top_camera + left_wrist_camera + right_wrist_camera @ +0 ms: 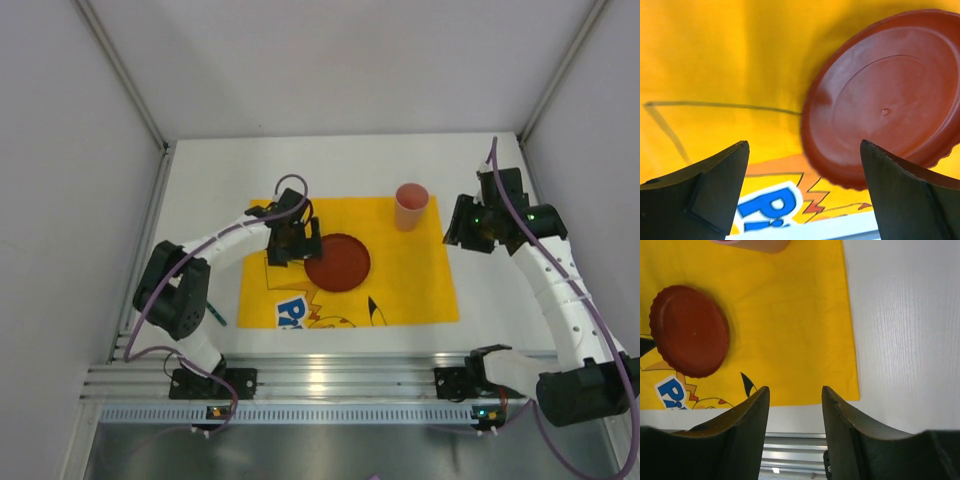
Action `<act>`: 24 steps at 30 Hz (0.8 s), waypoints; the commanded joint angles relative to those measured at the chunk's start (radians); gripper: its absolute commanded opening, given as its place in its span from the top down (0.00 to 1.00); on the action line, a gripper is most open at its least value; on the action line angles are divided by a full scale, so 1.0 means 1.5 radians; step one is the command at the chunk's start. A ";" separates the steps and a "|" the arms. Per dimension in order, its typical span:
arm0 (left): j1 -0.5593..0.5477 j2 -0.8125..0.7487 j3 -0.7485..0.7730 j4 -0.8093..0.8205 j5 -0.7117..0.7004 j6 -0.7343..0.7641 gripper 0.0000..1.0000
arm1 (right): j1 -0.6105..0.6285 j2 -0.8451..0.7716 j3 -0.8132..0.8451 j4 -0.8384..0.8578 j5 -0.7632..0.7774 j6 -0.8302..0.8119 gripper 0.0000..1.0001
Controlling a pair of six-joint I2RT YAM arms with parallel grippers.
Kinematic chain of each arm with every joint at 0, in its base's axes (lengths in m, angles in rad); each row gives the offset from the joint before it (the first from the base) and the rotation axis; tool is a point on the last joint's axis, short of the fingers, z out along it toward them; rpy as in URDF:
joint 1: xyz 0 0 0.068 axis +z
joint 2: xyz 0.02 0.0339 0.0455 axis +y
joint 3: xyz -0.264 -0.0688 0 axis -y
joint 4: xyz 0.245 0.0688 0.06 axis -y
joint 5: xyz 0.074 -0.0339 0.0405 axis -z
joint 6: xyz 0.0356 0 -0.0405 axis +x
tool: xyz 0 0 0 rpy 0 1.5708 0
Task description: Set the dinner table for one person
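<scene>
The dinner table (200, 200) is a white top with a yellow cartoon-printed cloth (410, 280) spread on its middle. A red-brown plate (337, 262) lies flat on the cloth, and a pink cup (411, 205) stands upright at the cloth's far right. My left gripper (293, 247) hovers at the plate's left edge, open wide and holding nothing. In the left wrist view the plate (885, 100) fills the upper right, just beyond the left gripper (803, 145). My right gripper (465, 232) hangs open over the cloth's right edge, right of the cup. Nothing lies between the jaws of the right gripper (795, 388).
A thin dark object (217, 316) lies on the white top left of the cloth, by the left arm's base. A silver rail (330, 380) runs along the near edge. Grey walls close in the left, far and right sides. Bare table (905, 340) lies right of the cloth.
</scene>
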 commanded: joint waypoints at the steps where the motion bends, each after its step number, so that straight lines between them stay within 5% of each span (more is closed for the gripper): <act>1: 0.056 -0.104 0.048 -0.110 -0.080 -0.034 0.02 | -0.008 -0.029 0.001 0.019 -0.019 -0.008 0.53; 8: 0.323 -0.224 -0.030 -0.212 -0.076 -0.039 0.02 | -0.007 -0.036 0.001 0.019 -0.042 -0.003 0.49; 10: 0.415 -0.223 -0.045 -0.222 -0.068 0.011 0.02 | -0.006 -0.037 0.001 0.015 -0.040 0.003 0.43; 12: 0.543 -0.209 -0.059 -0.231 -0.030 0.057 0.02 | -0.007 -0.037 0.002 0.010 -0.045 0.006 0.26; 14: 0.623 -0.192 -0.072 -0.247 0.007 0.071 0.04 | -0.007 -0.041 0.000 0.003 -0.053 0.007 0.25; 24: 0.642 -0.192 -0.161 -0.180 0.071 0.040 0.08 | -0.006 -0.112 -0.107 0.003 -0.044 0.000 0.24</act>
